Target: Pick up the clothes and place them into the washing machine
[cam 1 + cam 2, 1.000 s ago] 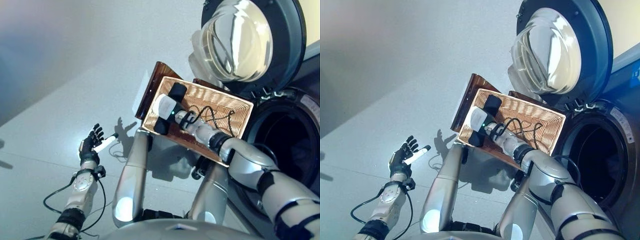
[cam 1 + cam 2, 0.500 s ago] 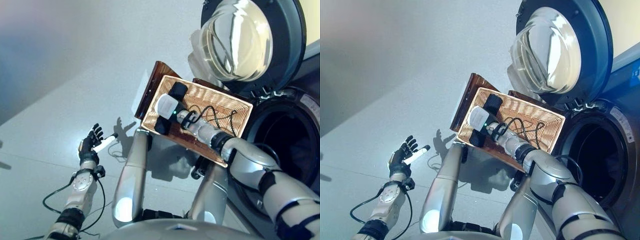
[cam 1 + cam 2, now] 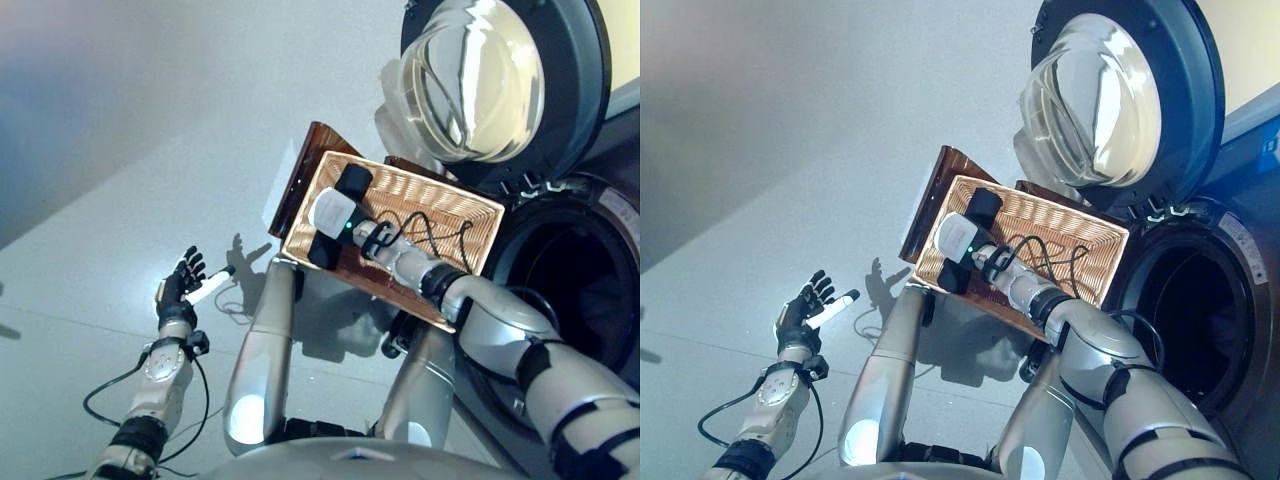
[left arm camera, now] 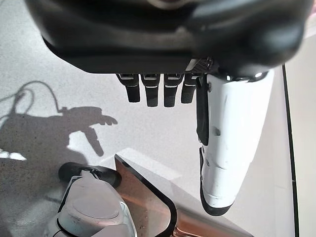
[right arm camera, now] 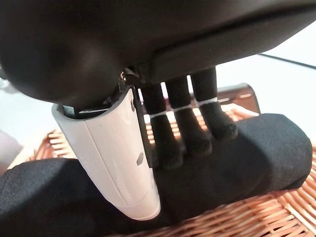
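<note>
**Right hand down on the black clothes in the basket, left hand idle**

Nearest, around 8 o'clock in the head views, the left hand hangs over bare floor, fingers straight and spread, white-covered thumb sticking out, holding nothing.

Further out, near the middle, the right hand is reaching into the wicker basket. The wrist cam shows its fingers bent down onto the rolled black clothes, with the thumb laid on the near side of the roll. It looks like a loose wrap-around grip. The clothes lie in the basket's 10 o'clock end.

Furthest, at 1 to 3 o'clock, the washing machine stands with its round door swung open and the drum dark inside.
</note>
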Motion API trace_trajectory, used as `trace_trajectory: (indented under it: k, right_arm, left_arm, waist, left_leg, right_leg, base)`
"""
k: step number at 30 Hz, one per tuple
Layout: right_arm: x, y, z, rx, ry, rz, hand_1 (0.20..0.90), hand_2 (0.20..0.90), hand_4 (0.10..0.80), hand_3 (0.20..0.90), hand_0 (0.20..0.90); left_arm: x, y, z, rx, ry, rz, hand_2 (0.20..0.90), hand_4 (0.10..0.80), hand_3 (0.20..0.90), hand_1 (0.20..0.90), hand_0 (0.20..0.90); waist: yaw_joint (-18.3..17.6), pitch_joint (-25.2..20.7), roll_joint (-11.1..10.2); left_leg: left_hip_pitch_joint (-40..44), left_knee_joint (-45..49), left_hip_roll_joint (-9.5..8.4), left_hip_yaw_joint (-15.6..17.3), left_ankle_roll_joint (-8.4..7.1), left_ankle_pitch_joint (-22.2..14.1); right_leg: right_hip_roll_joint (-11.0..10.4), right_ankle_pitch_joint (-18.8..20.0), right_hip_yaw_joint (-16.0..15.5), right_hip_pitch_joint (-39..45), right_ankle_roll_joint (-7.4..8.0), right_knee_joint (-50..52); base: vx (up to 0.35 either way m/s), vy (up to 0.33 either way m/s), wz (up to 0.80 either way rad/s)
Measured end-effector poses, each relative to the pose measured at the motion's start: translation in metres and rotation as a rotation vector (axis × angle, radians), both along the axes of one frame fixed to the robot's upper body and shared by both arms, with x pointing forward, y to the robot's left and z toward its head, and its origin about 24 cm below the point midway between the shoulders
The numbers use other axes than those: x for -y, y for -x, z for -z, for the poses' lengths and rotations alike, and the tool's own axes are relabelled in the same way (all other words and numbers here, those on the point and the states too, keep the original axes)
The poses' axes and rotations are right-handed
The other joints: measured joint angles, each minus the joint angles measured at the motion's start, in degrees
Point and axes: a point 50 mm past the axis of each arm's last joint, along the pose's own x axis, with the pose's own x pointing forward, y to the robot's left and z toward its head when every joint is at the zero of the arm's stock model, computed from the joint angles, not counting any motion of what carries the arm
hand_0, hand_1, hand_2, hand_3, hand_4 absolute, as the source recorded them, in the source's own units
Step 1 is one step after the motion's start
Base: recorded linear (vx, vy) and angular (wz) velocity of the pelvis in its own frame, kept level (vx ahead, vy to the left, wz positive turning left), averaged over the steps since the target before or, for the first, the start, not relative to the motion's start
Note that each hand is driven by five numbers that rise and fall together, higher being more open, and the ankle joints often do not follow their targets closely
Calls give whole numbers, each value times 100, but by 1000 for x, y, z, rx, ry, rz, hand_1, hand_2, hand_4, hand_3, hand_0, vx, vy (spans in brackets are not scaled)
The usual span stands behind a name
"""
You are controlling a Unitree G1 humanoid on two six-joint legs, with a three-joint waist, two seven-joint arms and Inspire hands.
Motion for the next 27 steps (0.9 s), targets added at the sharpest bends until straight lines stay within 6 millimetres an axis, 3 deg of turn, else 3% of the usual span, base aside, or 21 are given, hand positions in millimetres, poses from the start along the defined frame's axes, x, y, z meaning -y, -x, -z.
trace_trajectory:
  k: [11, 27]
  right_arm:
    - [5, -1, -2, -2, -15, 15, 200, 200, 300, 200, 200]
    - [14, 1, 1, -14, -17, 26, 200, 200, 300, 200, 200]
  left_arm:
    - [-1, 0, 1, -8, -4, -2, 900, 800, 900, 900, 900]
    - [1, -2, 1, -6, 3, 20, 900, 800, 900, 900, 900]
  waist:
    - [-90, 12, -12]
    - [-158, 12, -11]
  left_leg:
    - [351, -514, 32, 97, -3, 0]
    - [1015, -852, 189, 241, -25, 154]
  right_leg:
    - [50, 57, 75, 90, -69, -240]
    - [123, 215, -4, 695, 29, -766]
  base:
    - [4, -10, -4]
    - [13, -10, -9]
